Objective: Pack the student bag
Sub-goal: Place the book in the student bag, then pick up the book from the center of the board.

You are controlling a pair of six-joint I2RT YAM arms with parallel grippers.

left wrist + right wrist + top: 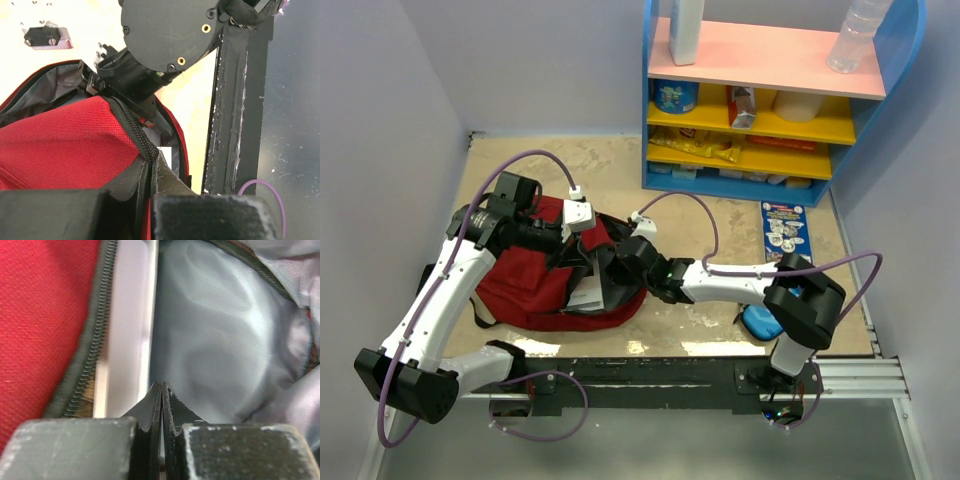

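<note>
**Supervisor:** Where are your end effectors?

**Operator:** My right end effector is pinched fully together with nothing between its tips. It sits inside the mouth of the dark red soft fabric backpack. My left end effector is clamped on that backpack's black zipper edge.

**Supervisor:** What's inside?

**Operator:** I see grey lining and a pale flat item just beside the zipper; I can't tell what it is. The backpack lies on the beige counter, left of centre. A small blue pouch sits near my right arm. The blue-and-yellow shelf unit holds packets and a clear plastic bottle.
</note>
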